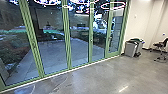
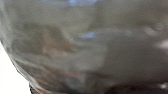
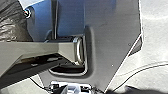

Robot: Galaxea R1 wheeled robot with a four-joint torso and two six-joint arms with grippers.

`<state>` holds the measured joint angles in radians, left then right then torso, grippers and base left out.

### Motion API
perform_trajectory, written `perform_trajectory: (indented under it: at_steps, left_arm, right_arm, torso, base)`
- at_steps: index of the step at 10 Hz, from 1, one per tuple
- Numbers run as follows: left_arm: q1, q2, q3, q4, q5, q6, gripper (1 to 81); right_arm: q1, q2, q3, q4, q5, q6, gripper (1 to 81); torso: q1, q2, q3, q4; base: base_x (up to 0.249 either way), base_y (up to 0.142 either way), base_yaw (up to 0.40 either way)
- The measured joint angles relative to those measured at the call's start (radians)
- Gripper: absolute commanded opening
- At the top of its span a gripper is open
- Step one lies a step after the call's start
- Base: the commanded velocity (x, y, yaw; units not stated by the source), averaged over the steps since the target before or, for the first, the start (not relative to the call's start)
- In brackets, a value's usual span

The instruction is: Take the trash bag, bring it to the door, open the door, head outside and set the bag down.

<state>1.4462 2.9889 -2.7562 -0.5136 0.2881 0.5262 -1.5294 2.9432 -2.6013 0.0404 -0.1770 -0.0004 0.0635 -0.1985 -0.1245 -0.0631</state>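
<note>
Glass wall in green frames [image 1: 67, 42], running from near left to far right; your panels look closed. Paved yard [image 1: 52, 55] beyond it, polished concrete floor [image 1: 105, 77] on your side. Far right, by the pale wall [image 1: 143, 17]: grey bin [image 1: 130, 49], then a dark chair [image 1: 160, 45].

Trash bag [image 2: 125, 55]: looms large at your left wrist camera; from the right wrist you see its dark crinkled film just beside the robot's own plate. Film is thin, glossy, partly see-through, with reddish contents faintly visible.

Handling, your judgement call: soft, shapeless, probably light to middling, apt to swing and sag. Smooth plastic may slip; a sharp edge or door frame could tear it. Take hold high, at the gathered neck, several folds together, never a single layer of the side.

Left gripper: you likely carry the bag there, but you cannot tell its grip. Right gripper: wide or narrow, you cannot tell either.
</note>
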Motion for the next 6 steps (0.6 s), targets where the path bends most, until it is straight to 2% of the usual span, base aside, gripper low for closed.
perform_trajectory:
  at_steps: [6]
  left_arm:
    - [0.0,0.0,0.0,0.0,0.0,0.0,1.0]
  right_arm:
    - [0.0,0.0,-0.002,0.0,0.001,0.0,81.1]
  torso:
    - [0.0,0.0,0.0,0.0]
  base:
    - [0.0,0.0,-0.274]
